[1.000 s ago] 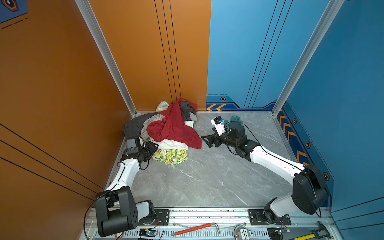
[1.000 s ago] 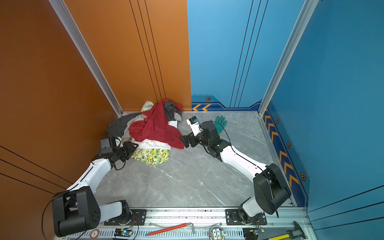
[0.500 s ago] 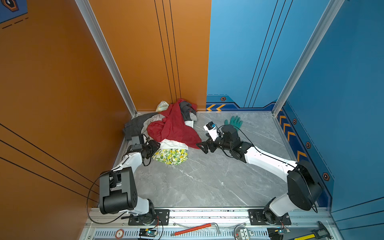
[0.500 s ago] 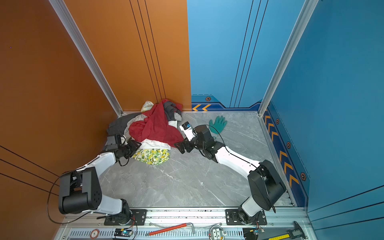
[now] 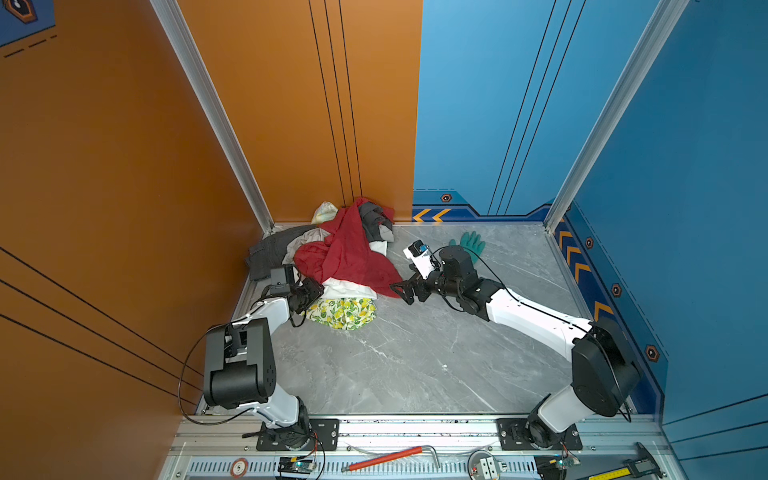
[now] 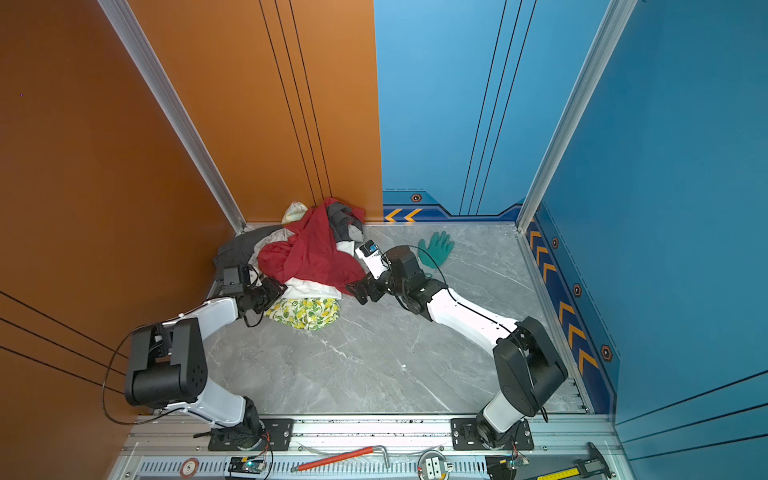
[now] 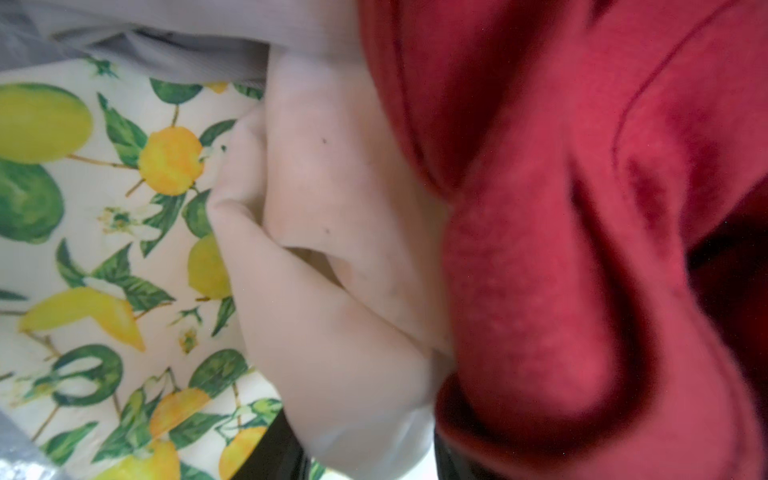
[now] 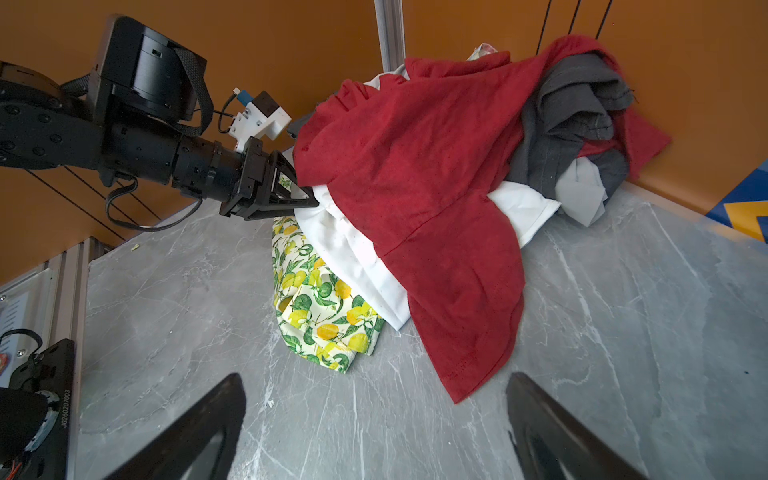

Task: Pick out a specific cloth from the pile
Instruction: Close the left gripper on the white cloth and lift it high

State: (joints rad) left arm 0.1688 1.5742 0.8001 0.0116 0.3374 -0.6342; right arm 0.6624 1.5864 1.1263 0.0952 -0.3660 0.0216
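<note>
Far-left corner, against orange wall (image 5: 291, 124): pile (image 5: 345, 253). White cloth (image 8: 353, 249) sandwiched mid-stack, red cloth (image 8: 415, 145) draped over, lemon-print fabric (image 8: 320, 316) under; white edge exposed near-left. Left gripper (image 8: 305, 199) straddles that fold; clenched or not, cannot tell. Right gripper (image 5: 400, 292) spread wide, empty, just right of pile. Judgement: soft, thick, limp, light; pinch bunched edge, draw out low, else 2 neighbours drag along.

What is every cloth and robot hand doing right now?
red cloth, draped on top.
lemon-print cloth, crumpled at the bottom.
white cloth, squashed between red cloth and lemon-print cloth.
dark grey garment, bunched up at the back.
green glove, lying flat, off alone.
left gripper, jaws around white cloth's edge, grip unclear.
right gripper, open, empty.
</note>
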